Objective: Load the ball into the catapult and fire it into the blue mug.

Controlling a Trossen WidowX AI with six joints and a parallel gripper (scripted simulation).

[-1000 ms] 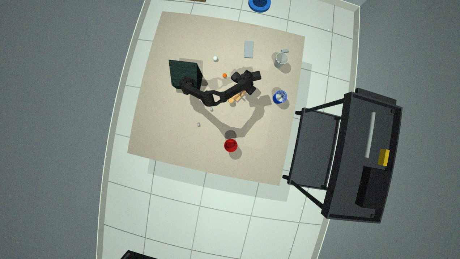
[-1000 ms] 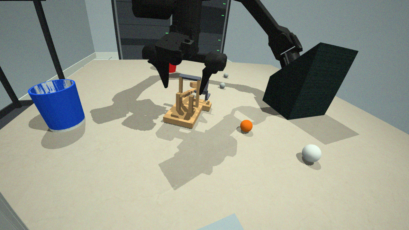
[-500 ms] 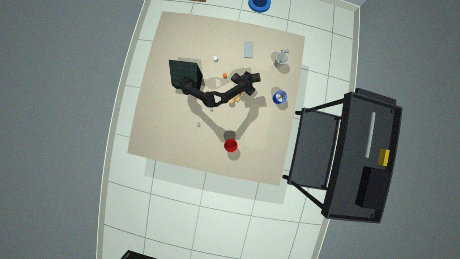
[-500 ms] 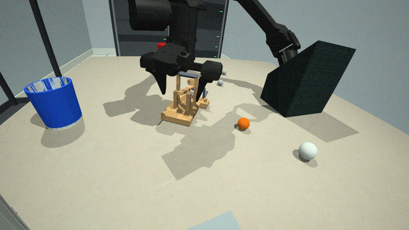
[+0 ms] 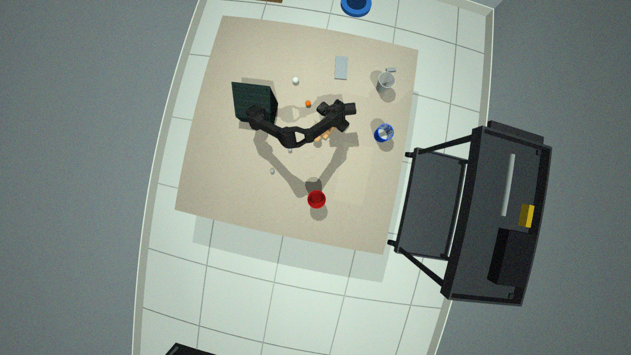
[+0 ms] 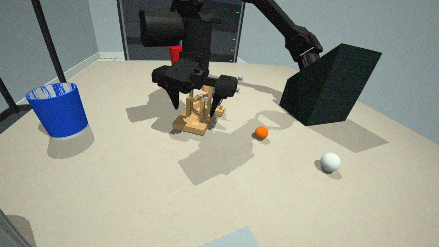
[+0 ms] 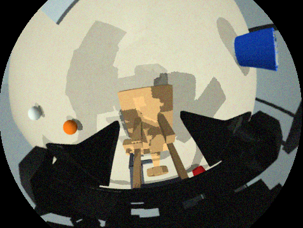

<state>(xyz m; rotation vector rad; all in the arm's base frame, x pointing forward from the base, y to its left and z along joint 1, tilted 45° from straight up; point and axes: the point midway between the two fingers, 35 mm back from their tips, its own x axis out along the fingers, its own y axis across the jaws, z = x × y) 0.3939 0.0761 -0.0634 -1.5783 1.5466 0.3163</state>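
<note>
The wooden catapult (image 5: 325, 135) (image 6: 189, 124) (image 7: 143, 99) stands upright on the table, partly hidden by the arm. My gripper (image 6: 194, 111) (image 7: 150, 118) is open and empty, pointing down, its fingers on either side of the catapult's frame. The blue mug (image 5: 377, 134) (image 6: 61, 116) (image 7: 256, 49) stands upright, beyond the catapult from the arm's base. An orange ball (image 5: 308, 103) (image 6: 261, 132) (image 7: 70, 127) and a larger white ball (image 5: 295, 80) (image 6: 330, 162) (image 7: 34, 113) lie on the table. Two small grey balls (image 5: 272, 171) (image 6: 240, 77) lie behind the catapult in the exterior view. The catapult's cup is not clear.
A red cup (image 5: 316, 199) (image 6: 175, 54) (image 7: 198, 171) stands behind the catapult in the exterior view. A dark wedge block (image 5: 253, 97) (image 6: 328, 91) is by the arm's base. A pale cup (image 5: 386, 81) and a flat grey plate (image 5: 341, 67) are on the blue mug's side.
</note>
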